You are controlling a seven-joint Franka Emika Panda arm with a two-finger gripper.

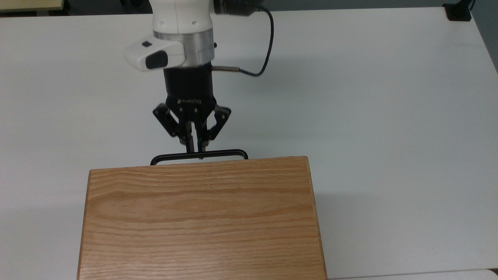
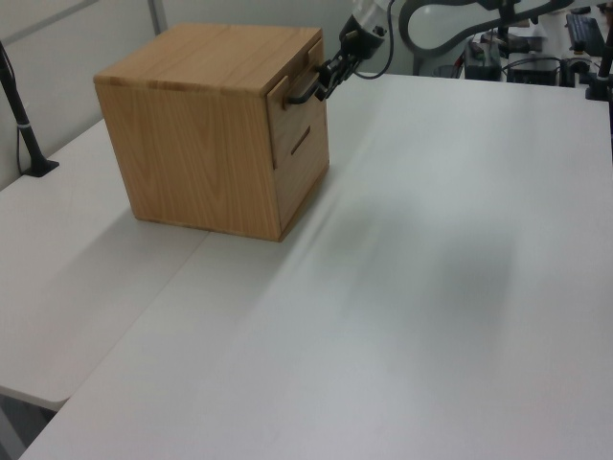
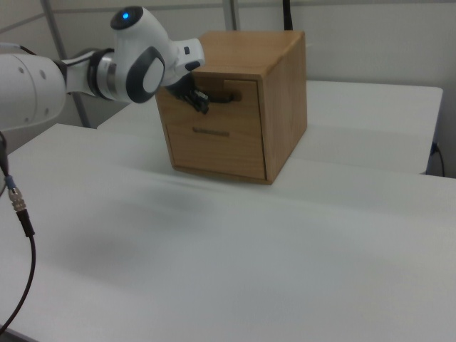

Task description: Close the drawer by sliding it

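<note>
We judge the drawer (image 3: 226, 94) to be home: its front panel sits flush in the upper face of the cabinet (image 1: 200, 217), and only the black handle (image 1: 199, 155) stands proud of the wood in the top view. The main risk now lies in the retreat. The gripper (image 1: 195, 149) has its jaws drawn together, nearly touching, with their tips at the middle of the bar; whether they pinch the bar or merely rest against it we cannot tell. If they do grip it and we pull away without letting go, the drawer comes back out with us. If we press on instead, the cabinet, which stands loose on the white worktop (image 1: 389, 116), may skid or twist, since the drawer has nowhere further to go. A sideways drift could also wedge a fingertip behind the bar.

As for pose, the arm (image 3: 43, 78) reaches in from the right view's left, wrist tilted, the gripper pointing steeply down at the handle. In the left view it comes from behind the cabinet's far corner and meets the handle (image 2: 305, 88) high on the front. The lower drawer (image 3: 214, 148) sits shut and untouched.
</note>
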